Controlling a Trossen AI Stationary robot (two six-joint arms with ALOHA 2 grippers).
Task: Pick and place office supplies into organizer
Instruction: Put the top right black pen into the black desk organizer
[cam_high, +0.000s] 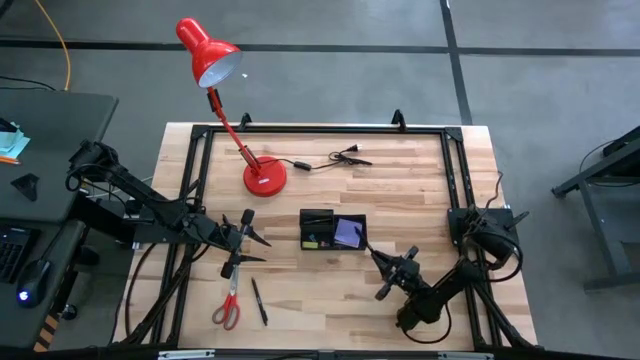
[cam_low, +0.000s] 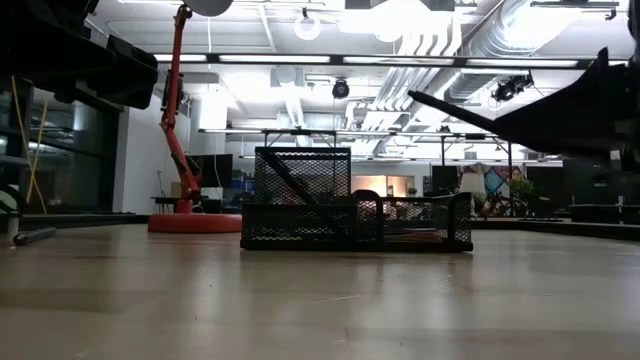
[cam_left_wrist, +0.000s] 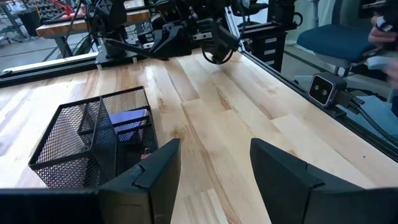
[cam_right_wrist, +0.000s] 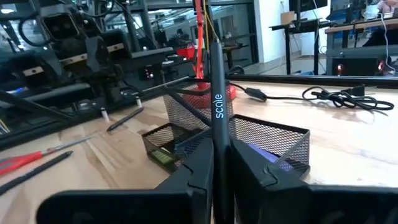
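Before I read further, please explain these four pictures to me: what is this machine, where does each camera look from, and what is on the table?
It is a robot with two dark arms at a wooden table, each ending in a two-finger pincer. One camera looks straight down, one sits at table height, and one rides on each wrist. The right pincer is shut on a black pen, held roughly level near the black mesh organizer, which already contains a purple sticky pad. The left pincer is open and empty. On the table also lie red-handled scissors, another pen, a red desk lamp and a black cable.
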